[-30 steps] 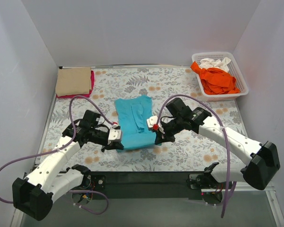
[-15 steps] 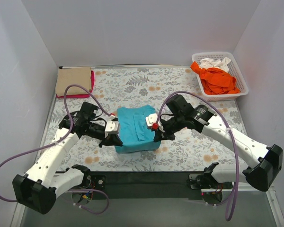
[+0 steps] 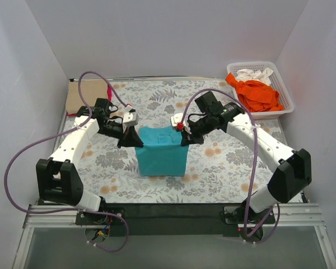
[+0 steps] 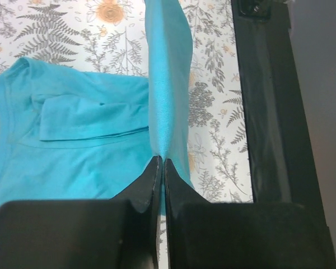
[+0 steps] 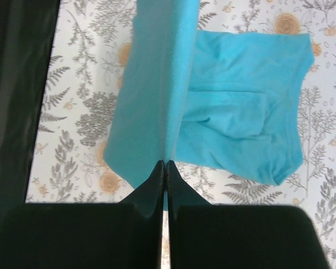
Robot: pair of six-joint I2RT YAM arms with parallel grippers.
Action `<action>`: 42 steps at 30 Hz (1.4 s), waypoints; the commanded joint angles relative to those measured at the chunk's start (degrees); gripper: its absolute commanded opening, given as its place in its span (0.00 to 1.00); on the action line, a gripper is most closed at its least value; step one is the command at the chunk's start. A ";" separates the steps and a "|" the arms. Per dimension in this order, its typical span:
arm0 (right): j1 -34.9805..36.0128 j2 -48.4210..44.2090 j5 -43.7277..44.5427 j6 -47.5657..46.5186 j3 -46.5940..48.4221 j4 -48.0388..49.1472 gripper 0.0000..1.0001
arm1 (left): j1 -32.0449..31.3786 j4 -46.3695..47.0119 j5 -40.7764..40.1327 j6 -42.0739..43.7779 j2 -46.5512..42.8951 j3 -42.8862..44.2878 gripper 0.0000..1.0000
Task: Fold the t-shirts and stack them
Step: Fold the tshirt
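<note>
The turquoise t-shirt [image 3: 162, 154] lies mid-table with its near half lifted and carried toward the far side. My left gripper [image 3: 135, 143] is shut on the lifted cloth's left corner, and my right gripper [image 3: 183, 141] is shut on its right corner. In the left wrist view the raised sheet [image 4: 168, 84] stands on edge from the pinch of the left gripper [image 4: 160, 161]; the collar half lies flat to its left. The right wrist view shows the same fold rising from the right gripper [image 5: 165, 163]. A folded tan t-shirt [image 3: 81, 94] rests on a magenta one [image 3: 109, 91] at the far left.
A white lattice basket [image 3: 288, 100] at the far right holds an orange t-shirt [image 3: 257, 94] and a white one [image 3: 252, 74]. The grey-and-orange floral cloth [image 3: 224, 168] covers the table. A black rail [image 3: 173, 208] runs along the near edge. White walls close in three sides.
Both grippers have risen and moved toward the far side, carrying the turquoise t-shirt's near edge up and over. The shirt's outline on the table has shortened.
</note>
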 commanded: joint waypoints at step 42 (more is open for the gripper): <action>-11.59 40.21 3.18 -7.27 32.79 -0.89 0.01 | 5.46 24.27 -5.81 -17.61 38.81 25.32 0.00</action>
